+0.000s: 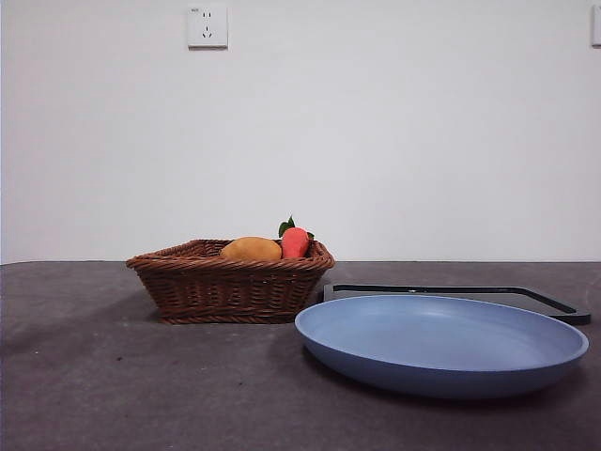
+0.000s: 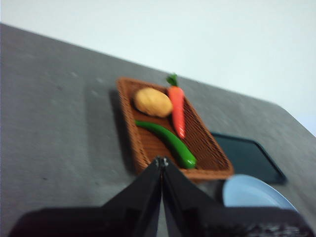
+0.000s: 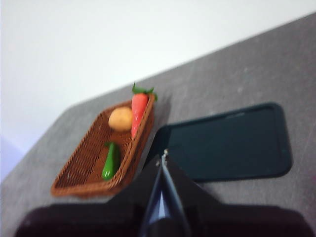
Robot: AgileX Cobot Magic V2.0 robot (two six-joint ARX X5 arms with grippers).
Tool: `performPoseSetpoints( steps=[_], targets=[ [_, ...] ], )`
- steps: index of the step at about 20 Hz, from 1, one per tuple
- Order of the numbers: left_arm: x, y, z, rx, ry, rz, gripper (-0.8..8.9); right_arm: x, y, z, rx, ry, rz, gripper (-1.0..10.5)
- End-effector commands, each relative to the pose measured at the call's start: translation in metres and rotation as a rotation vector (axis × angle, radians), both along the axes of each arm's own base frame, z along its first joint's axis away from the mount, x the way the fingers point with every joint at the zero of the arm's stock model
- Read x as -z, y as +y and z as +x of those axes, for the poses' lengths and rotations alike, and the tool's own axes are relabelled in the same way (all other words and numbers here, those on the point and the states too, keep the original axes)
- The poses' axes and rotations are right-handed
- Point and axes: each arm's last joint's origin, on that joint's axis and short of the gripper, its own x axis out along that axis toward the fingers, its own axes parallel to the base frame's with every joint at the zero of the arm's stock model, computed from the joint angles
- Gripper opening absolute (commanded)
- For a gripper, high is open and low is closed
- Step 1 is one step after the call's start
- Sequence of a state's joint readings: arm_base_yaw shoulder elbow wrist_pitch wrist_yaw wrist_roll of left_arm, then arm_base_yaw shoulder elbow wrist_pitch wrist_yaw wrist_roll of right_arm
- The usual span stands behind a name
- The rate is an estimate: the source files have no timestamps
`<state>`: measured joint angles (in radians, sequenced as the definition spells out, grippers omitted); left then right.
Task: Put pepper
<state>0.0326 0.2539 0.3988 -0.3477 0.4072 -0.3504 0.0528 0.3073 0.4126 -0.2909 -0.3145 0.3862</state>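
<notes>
The dark-green pepper (image 2: 168, 143) lies in the brown wicker basket (image 2: 129, 129) beside a red-orange carrot-like vegetable (image 2: 177, 109) and a yellow-orange fruit (image 2: 153, 101). It also shows in the right wrist view (image 3: 110, 161). In the front view the basket (image 1: 230, 291) hides the pepper; only the fruit (image 1: 251, 250) and the red vegetable (image 1: 295, 241) rise above its rim. The blue plate (image 1: 441, 343) sits right of the basket, with nothing on it. My left gripper (image 2: 161, 162) is shut, high above the table short of the basket. My right gripper (image 3: 163, 157) is shut, high above the table short of the dark tray. Neither arm shows in the front view.
A flat dark tray (image 3: 227, 143) lies behind the plate, right of the basket; it also shows in the front view (image 1: 470, 293). The grey tabletop (image 1: 84, 376) stretches left of the basket. A white wall with a socket (image 1: 207, 26) stands behind.
</notes>
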Motion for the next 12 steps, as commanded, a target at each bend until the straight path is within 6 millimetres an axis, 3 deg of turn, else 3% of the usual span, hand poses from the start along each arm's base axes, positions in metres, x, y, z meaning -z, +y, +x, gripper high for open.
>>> performPoseSetpoints(
  steps=[1, 6, 12],
  targets=[
    [-0.016, -0.002, 0.002, 0.077, 0.003, 0.046, 0.06, -0.026, 0.001, 0.000, -0.053, 0.017, -0.095, 0.1],
    [-0.033, -0.004, 0.009, 0.208, 0.079, 0.089, 0.06, -0.064, 0.003, 0.003, -0.117, 0.178, -0.205, 0.1],
    [-0.041, -0.006, 0.012, 0.325, 0.190, 0.125, 0.06, -0.084, 0.005, 0.005, -0.207, 0.363, -0.327, 0.1]
  ],
)
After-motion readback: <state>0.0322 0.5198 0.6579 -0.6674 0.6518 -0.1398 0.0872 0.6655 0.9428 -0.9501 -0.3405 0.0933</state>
